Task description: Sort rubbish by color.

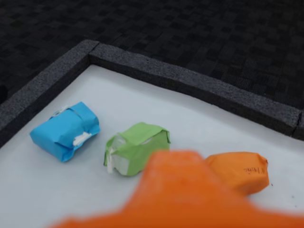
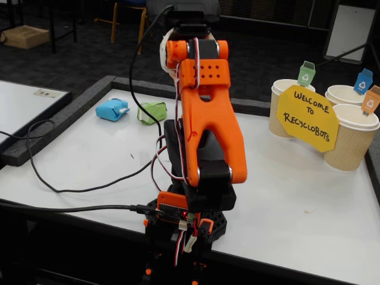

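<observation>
Wrist view first: three small wrapped wads lie on the white table (image 1: 57, 199) near its far left corner, where the dark foam border (image 1: 190, 80) turns. The blue wad (image 1: 65, 130) is leftmost, the green wad (image 1: 137, 148) sits just right of it and apart, and an orange wad (image 1: 240, 171) lies further right, partly behind the blurred orange mass of the gripper (image 1: 178, 190) filling the bottom edge. I can't tell from either picture whether the fingers are parted or closed; nothing seems to be held.

From the fixed view the arm (image 2: 205, 119) stands folded upright near the front edge, its camera end high and aimed at the far corner, well apart from the wads. The blue wad (image 2: 112, 110) and green wad (image 2: 152, 112) show beside it; the orange one is hidden behind the arm. Three paper cups (image 2: 350, 139) with coloured tags stand far right behind a yellow sign (image 2: 307, 117).

To my eye the step in hand is reaching out for a first wad. Doing it well means opening wide before descending, coming down squarely over one wad with a finger either side, and not nudging its neighbour. The wrapping looks soft and loosely taped, so a gentle squeeze across the middle should hold. The trailing black cable (image 2: 71, 190) on the left deserves watching.
</observation>
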{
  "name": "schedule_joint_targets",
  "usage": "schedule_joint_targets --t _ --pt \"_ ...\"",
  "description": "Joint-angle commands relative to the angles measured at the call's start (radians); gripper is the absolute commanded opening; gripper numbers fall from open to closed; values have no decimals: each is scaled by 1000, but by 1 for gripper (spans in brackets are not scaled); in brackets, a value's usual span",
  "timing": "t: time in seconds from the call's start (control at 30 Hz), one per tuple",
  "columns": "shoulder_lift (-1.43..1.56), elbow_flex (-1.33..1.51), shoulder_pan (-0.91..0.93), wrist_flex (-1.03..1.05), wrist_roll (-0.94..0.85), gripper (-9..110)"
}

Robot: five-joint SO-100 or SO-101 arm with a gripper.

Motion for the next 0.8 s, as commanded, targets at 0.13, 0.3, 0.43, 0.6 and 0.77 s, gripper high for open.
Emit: schedule_joint_targets --t 0.13,0.3,0.43,0.6,0.77 --pt "0 77 89 -144 11 0" --pt "0 117 126 -206 8 0" --pt "0 150 140 -264 9 0" --pt "0 179 140 -288 17 0" --pt "0 209 158 -318 17 0"
